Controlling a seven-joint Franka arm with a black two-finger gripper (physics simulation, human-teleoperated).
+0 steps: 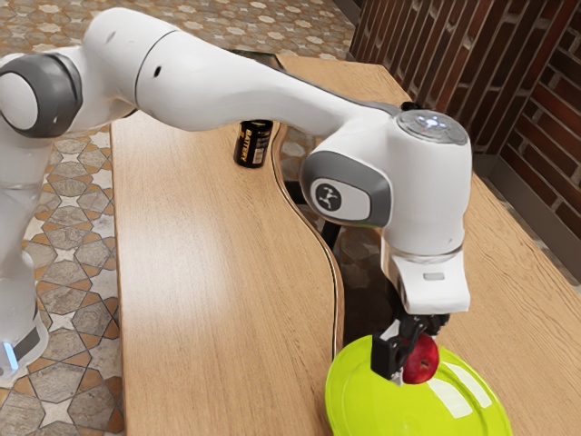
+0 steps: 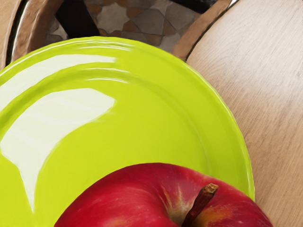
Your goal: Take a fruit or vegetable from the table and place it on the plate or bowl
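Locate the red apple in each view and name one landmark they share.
Exterior view: red apple in the gripper, over the lime plate.
Wrist view: red apple just under the hand, stem showing, over the lime plate.
Shared landmark: the lime plate.
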